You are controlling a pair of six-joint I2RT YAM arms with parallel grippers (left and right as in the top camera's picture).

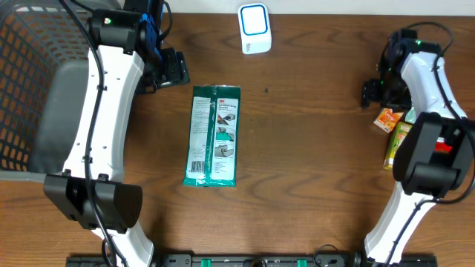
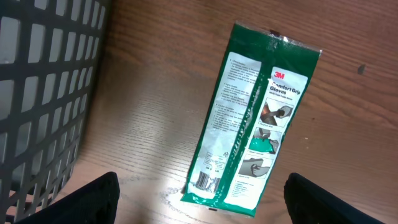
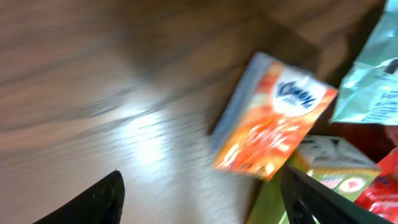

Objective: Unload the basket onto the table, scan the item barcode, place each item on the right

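A dark brown wood-grain table top (image 1: 312, 148) fills nearly the whole overhead view, with a thin pale strip (image 1: 334, 6) beyond its far edge, too narrow to tell whether it is wall or floor. At the left end stands 1 grey plastic lattice basket (image 1: 22, 59) with square openings, and a black rail with green fittings (image 1: 252, 260) runs along the near edge. Light from above leaves a soft white glare (image 2: 165, 186) on the varnished wood near the basket in the left wrist view, and a blurred bright patch (image 3: 143, 137) in the right wrist view.
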